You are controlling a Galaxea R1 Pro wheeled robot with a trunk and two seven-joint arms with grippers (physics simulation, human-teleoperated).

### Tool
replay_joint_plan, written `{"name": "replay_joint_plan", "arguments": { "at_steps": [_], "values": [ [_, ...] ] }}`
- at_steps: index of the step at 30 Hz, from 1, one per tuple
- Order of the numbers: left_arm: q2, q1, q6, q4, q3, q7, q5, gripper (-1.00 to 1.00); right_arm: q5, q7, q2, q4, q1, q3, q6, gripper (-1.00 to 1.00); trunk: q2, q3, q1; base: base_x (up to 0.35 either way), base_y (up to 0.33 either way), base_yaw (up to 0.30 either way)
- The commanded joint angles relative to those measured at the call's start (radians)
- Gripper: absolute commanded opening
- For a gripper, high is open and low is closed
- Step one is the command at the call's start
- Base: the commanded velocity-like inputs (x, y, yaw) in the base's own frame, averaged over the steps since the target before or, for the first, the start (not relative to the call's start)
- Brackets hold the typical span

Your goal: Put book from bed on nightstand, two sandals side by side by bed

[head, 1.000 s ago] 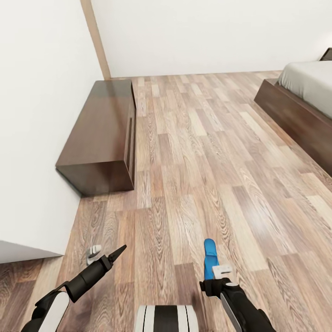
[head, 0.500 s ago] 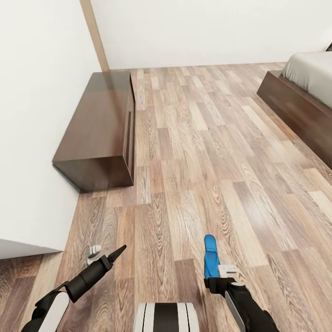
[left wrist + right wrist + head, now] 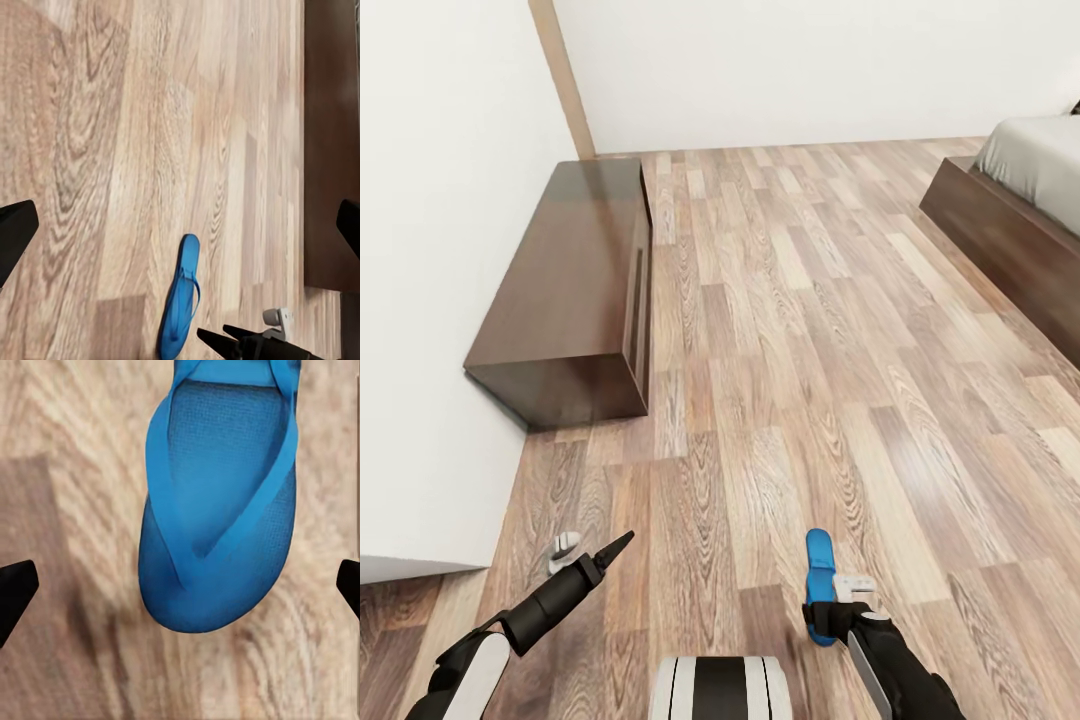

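Observation:
One blue sandal point(image 3: 819, 578) lies flat on the wood floor, straps up, just ahead of my base. My right gripper point(image 3: 822, 615) hovers over its toe end, open. In the right wrist view the sandal point(image 3: 217, 510) sits between the wide-apart fingertips point(image 3: 15, 589) without touching them. My left gripper point(image 3: 618, 545) is open over bare floor to the left, and its wrist view shows the sandal point(image 3: 180, 296) with the right gripper point(image 3: 217, 337) beside it. A corner of the bed point(image 3: 1010, 215) shows at the far right. The book and the nightstand are out of view.
A long low dark dresser point(image 3: 575, 290) stands against the white wall point(image 3: 440, 250) on the left. A wooden door frame point(image 3: 565, 80) rises behind it. Open plank floor point(image 3: 810, 330) stretches between the dresser and the bed.
The camera has shifted a little: the dresser has slid left, the bed right, and the sandal sits lower in the picture, closer under my right gripper. Both arms hold their pose.

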Motion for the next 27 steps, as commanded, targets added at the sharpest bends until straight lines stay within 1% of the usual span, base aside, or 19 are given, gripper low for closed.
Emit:
{"name": "replay_joint_plan", "arguments": {
  "at_steps": [1, 4, 10, 14, 23, 27],
  "values": [
    [0.0, 0.0, 0.008, 0.0, 0.001, -0.001, 0.007, 1.0, 0.0, 0.0, 0.0, -0.002, 0.0, -0.001, 0.005, 1.0, 0.0, -0.001, 0.0, 0.283, 0.0, 0.0],
    [0.0, 0.0, 0.008, 0.0, 0.001, -0.001, 0.007, 1.0, 0.0, 0.0, 0.0, -0.002, 0.0, -0.001, 0.005, 1.0, 0.0, -0.001, 0.0, 0.191, 0.0, 0.0],
    [0.0, 0.0, 0.007, 0.0, -0.001, 0.0, 0.007, 1.0, 0.0, 0.0, 0.0, -0.002, 0.0, -0.001, 0.005, 1.0, 0.0, -0.001, 0.0, 0.074, 0.0, 0.0],
    [-0.001, 0.0, 0.006, 0.0, -0.002, 0.001, 0.006, 1.0, 0.0, 0.0, 0.0, -0.002, 0.0, -0.001, 0.005, 1.0, 0.0, -0.001, 0.0, 0.191, 0.0, 0.0],
    [-0.002, 0.0, 0.005, 0.0, -0.002, 0.001, 0.006, 1.0, 0.0, 0.0, 0.0, -0.002, 0.0, -0.001, 0.005, 1.0, 0.0, -0.001, 0.0, 0.022, 0.0, 0.0],
    [-0.002, 0.0, 0.005, 0.0, -0.001, 0.001, 0.006, 1.0, 0.0, 0.0, 0.0, -0.002, 0.0, -0.001, 0.005, 1.0, -0.001, -0.016, 0.002, 0.001, 0.0, 0.0]
  ]
}}
